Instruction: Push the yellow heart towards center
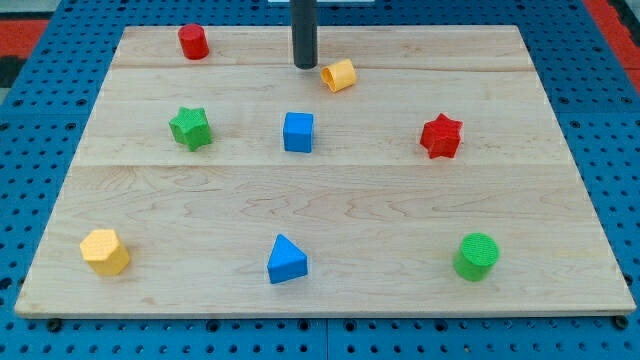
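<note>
Yellow heart (339, 75) near the counter (330, 205) top edge, just right of my tip (305, 66), a bare rod with no gripper to open or close; risk: a sideways shove skidding it rightward, not down toward centre by the blue cube (298, 132).

Bystander blocks on your tabletop (330, 205)

You see a red cylinder (193, 42) top left, a green star (190, 128), blue cube (298, 132) and red star (441, 136) mid-row, then a yellow hexagon (105, 251), blue triangle (286, 260) and green cylinder (476, 256) along the bottom.
</note>
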Available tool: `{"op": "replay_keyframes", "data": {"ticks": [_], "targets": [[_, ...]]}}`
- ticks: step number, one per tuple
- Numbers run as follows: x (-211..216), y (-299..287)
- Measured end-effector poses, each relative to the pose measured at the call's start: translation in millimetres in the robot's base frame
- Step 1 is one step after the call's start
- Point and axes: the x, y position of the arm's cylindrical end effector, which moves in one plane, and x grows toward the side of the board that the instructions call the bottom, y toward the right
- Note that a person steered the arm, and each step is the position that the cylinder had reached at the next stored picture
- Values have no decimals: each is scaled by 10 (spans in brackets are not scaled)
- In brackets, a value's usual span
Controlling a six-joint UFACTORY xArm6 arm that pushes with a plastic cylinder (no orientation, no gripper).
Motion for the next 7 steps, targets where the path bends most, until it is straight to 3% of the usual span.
{"op": "replay_keyframes", "data": {"ticks": [2,4,7], "targets": [[103,495],[261,588],[-72,907]]}}
